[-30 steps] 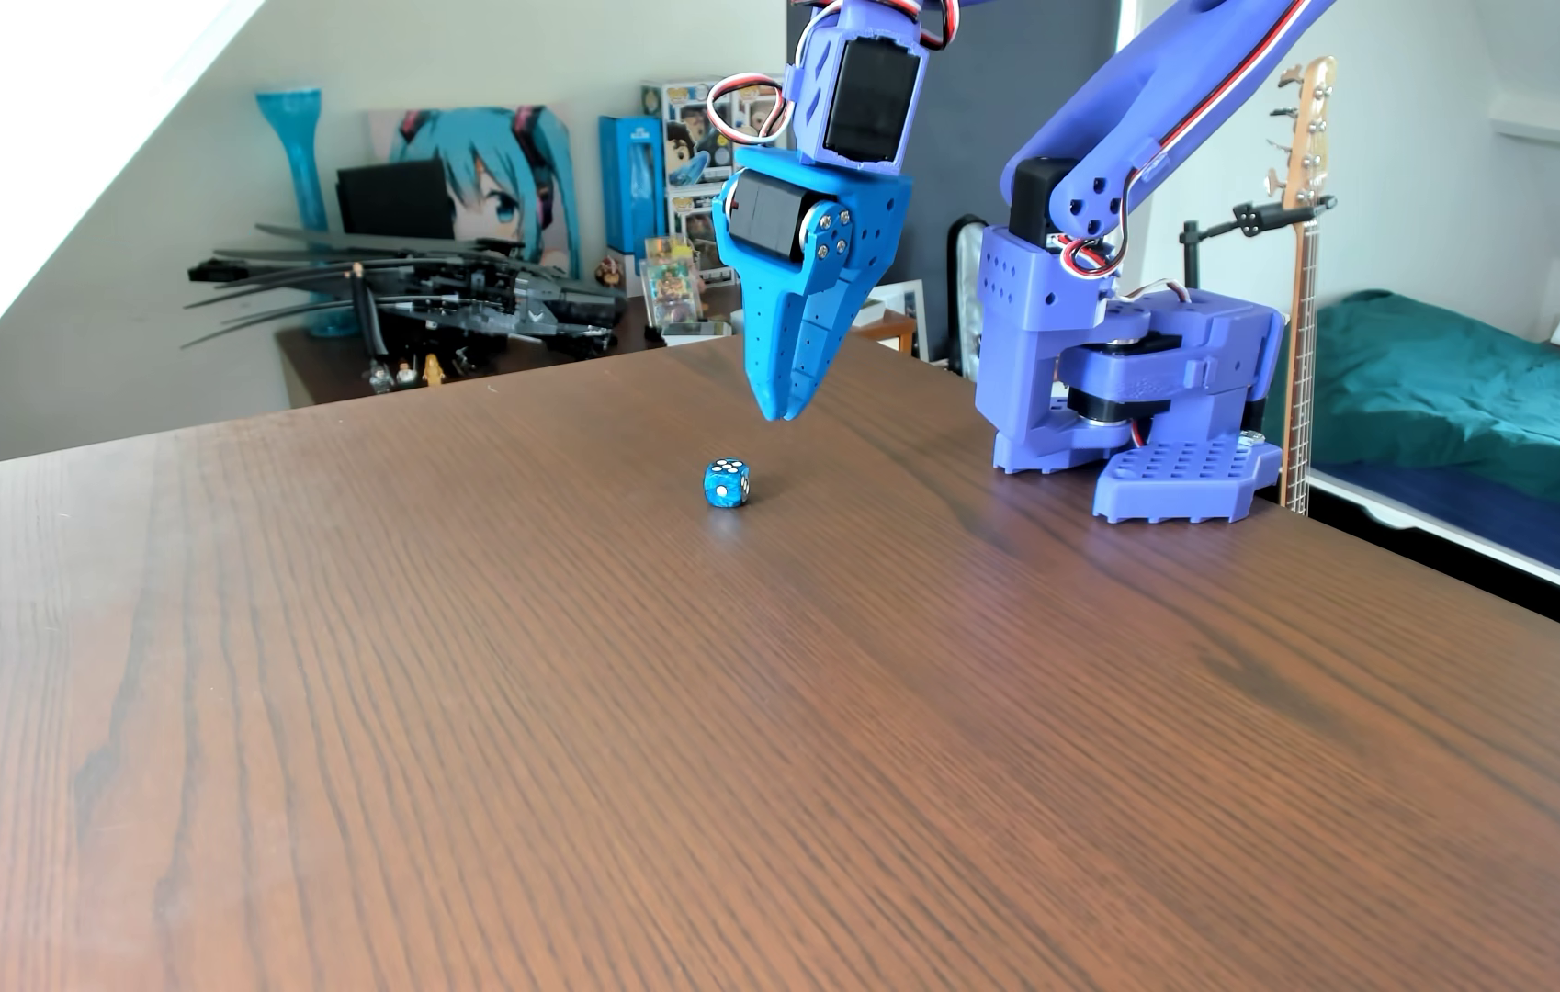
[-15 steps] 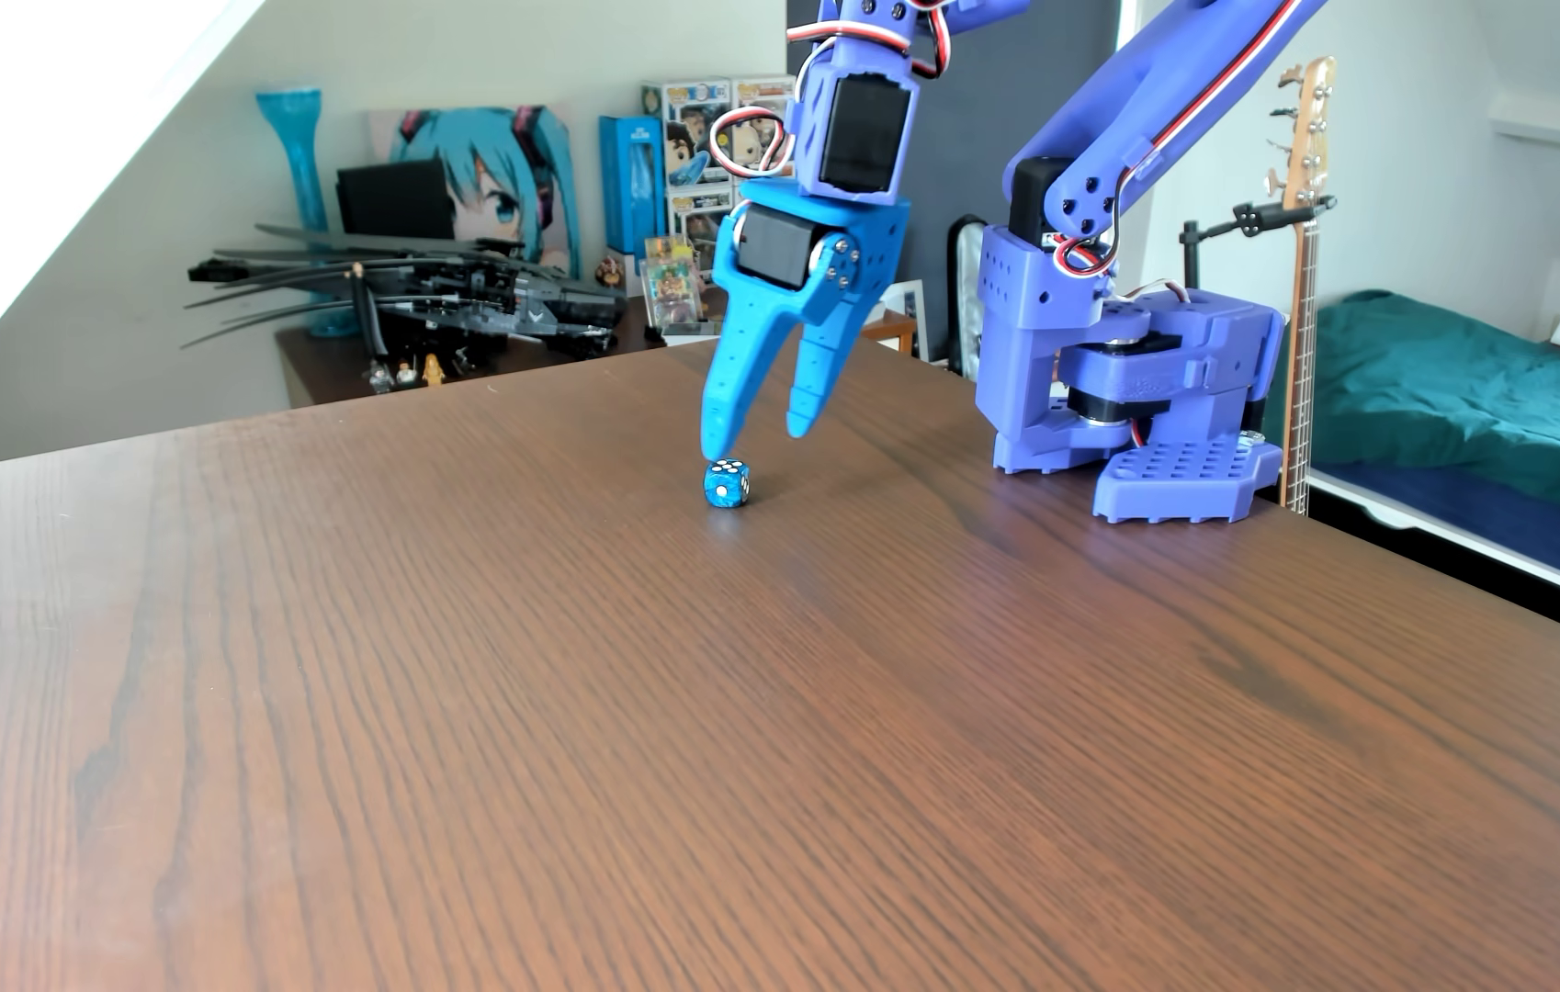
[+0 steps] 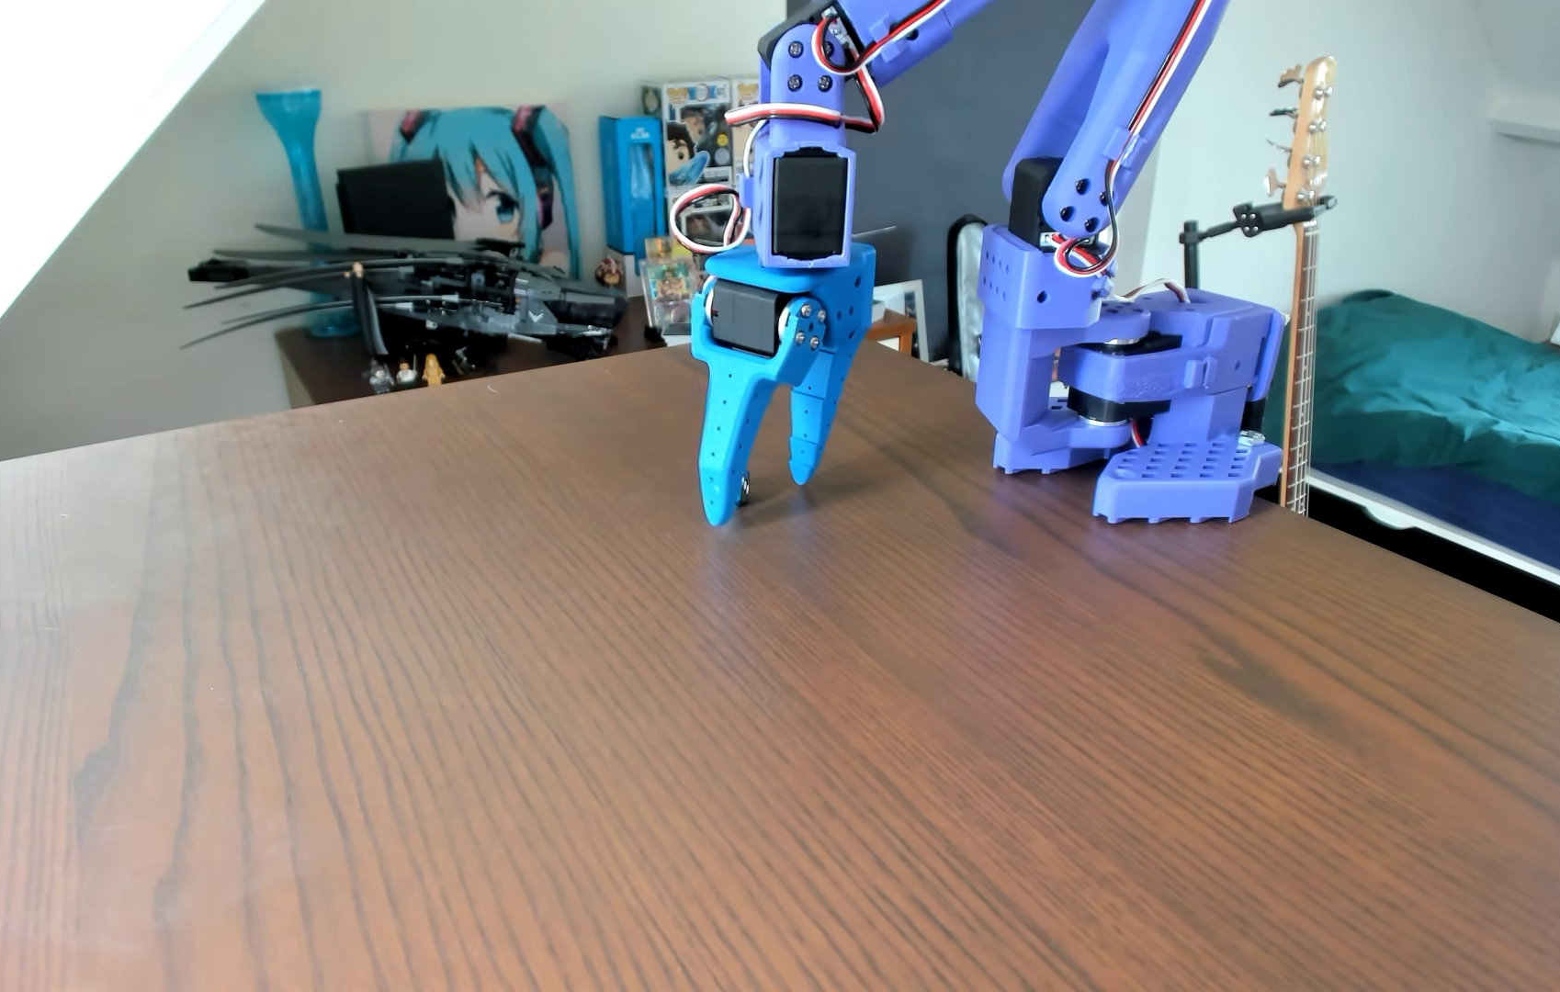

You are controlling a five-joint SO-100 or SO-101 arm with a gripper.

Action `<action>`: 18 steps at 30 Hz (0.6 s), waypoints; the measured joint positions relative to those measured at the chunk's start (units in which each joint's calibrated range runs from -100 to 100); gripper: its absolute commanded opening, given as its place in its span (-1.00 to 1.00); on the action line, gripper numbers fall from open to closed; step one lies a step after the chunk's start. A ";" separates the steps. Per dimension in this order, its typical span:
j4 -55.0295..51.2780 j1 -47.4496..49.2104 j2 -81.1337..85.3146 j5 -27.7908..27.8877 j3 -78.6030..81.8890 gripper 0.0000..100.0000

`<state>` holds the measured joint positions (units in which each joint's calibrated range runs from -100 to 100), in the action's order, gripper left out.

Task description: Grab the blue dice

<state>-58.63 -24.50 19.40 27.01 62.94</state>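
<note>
Other view: gripper [image 3: 759, 498] down at table [image 3: 757, 763], jaws spread moderately, tips at wood. Blue dice [image 3: 744, 490] mostly hidden behind left finger [image 3: 721, 448] (only dark sliver shows), sitting betw. fingers; contact unclear.

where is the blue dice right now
In the other view the blue dice sits on the table between the open gripper's fingertips, mostly hidden behind the nearer finger.

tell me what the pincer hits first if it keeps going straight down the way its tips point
Probably the wooden table: the open pincer points down with its tips almost on it. The blue dice shows only as a dark sliver behind the left finger, between the jaws.
</note>
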 measured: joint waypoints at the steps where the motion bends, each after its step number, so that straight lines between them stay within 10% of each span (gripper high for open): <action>1: 0.00 0.00 -0.33 0.00 -0.81 -0.45; 18: 0.00 -1.54 -5.69 0.00 -4.58 -0.45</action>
<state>-58.63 -26.05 13.71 27.01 58.37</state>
